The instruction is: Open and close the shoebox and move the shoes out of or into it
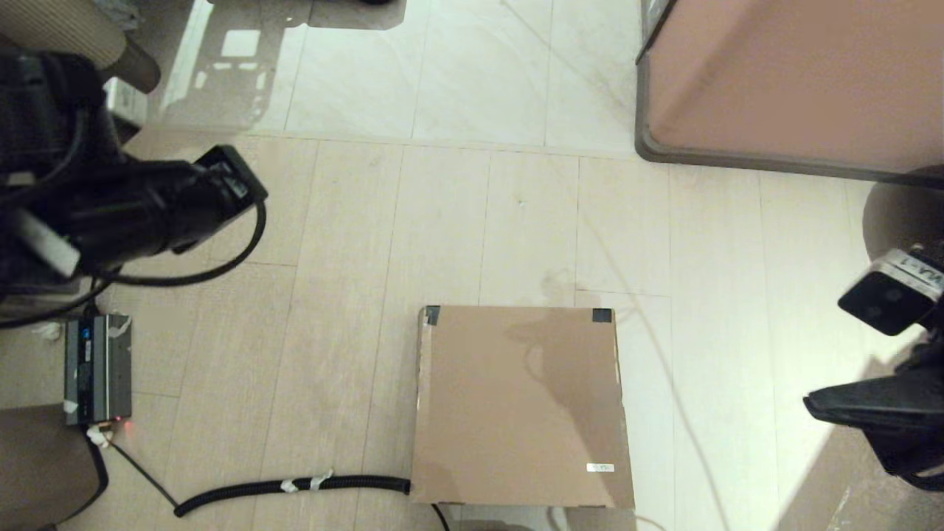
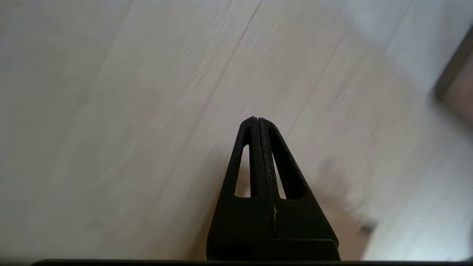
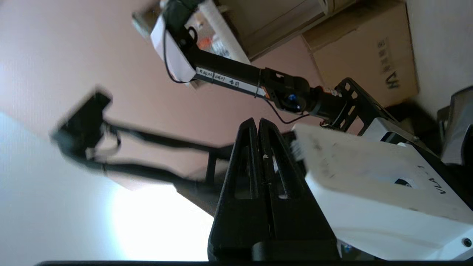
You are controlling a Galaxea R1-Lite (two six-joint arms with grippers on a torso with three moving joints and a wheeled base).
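— Location and condition of the box?
— The plain brown cardboard shoebox point(image 1: 522, 407) sits on the pale tiled floor point(image 1: 472, 214), lid down flat, dark tape at its two far corners, small white sticker point(image 1: 599, 467) near the right front corner.
— End effectors?
— Left gripper point(image 2: 257, 119) hangs over bare floor, fingers pressed together, nothing held. Right gripper point(image 3: 257, 120) likewise pressed together, empty, off to the box's right.

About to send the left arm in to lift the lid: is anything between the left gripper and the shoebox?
Nothing visible: only bare floor lies between the shut left gripper and the closed brown cardboard shoebox.
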